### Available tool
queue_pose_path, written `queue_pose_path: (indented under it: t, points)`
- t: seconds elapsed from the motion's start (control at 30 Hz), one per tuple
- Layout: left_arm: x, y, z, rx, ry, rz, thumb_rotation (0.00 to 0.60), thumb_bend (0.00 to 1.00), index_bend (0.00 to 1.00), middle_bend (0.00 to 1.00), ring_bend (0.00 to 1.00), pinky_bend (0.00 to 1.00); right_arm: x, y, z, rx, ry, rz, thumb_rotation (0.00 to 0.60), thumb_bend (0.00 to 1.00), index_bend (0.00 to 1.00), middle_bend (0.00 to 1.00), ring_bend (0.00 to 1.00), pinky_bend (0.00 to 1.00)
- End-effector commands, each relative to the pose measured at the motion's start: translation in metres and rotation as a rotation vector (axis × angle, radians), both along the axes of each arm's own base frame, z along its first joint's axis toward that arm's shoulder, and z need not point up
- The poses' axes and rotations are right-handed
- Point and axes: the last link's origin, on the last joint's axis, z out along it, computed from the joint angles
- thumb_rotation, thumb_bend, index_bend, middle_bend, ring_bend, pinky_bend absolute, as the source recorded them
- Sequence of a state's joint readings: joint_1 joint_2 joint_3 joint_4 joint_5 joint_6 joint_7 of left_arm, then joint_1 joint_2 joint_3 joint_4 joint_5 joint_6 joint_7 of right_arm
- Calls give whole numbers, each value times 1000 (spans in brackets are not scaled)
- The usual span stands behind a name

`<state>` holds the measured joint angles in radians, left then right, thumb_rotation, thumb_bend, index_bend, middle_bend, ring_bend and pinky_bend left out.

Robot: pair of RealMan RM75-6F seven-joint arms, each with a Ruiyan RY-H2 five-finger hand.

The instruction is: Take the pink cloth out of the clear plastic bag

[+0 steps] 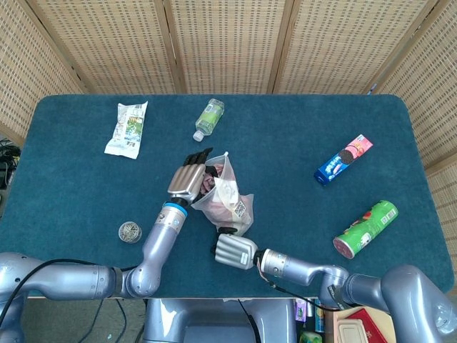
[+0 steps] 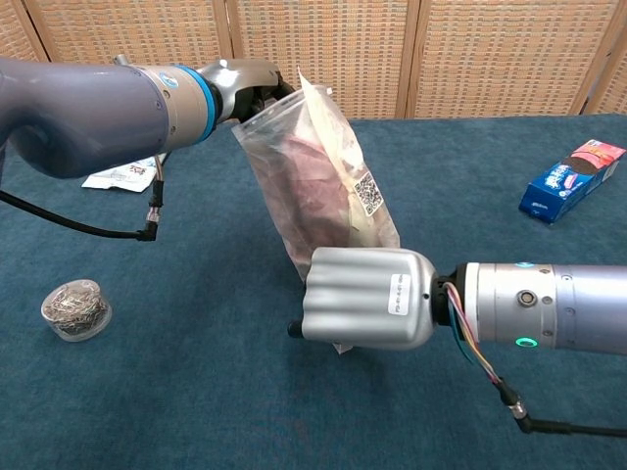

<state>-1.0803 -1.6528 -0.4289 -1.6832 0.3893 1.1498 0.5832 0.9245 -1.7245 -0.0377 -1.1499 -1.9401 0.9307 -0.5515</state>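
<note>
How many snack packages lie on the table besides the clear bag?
3: white packet far left, blue-pink cookie box right, green chip can near right. None seem hidden.

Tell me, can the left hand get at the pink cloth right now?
Not right now: the left hand is holding the open mouth of the clear plastic bag, with the pink cloth just inside.

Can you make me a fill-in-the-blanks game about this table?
1. The left hand holds the top of the clear ____.
2. The cloth inside is ____ in colour.
3. The green can lies on its ____.
4. The bottle has a ____ cap.

Answers: bag, pink, side, white
</note>
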Motion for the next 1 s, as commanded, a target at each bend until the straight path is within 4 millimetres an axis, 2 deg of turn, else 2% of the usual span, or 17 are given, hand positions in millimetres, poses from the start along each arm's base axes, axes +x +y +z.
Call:
queue_pose_path:
  t: [0.03, 0.67, 1.0]
  points:
    - [0, 0, 0, -2, -1, 0, 600, 568, 774, 0, 0, 0, -1, -1, -2, -4, 6, -3, 600, 382, 441, 767, 599, 633]
    - [-2, 0, 7, -13, -3, 6, 600, 568, 774, 0, 0, 0, -3, -6, -13, -49, 48, -3, 600, 382, 442, 770, 607, 640]
    - [-7, 2, 8, -23, -7, 13, 600, 568, 774, 0, 0, 0, -2, -8, -16, -53, 40, -8, 600, 382, 541, 775, 618, 650]
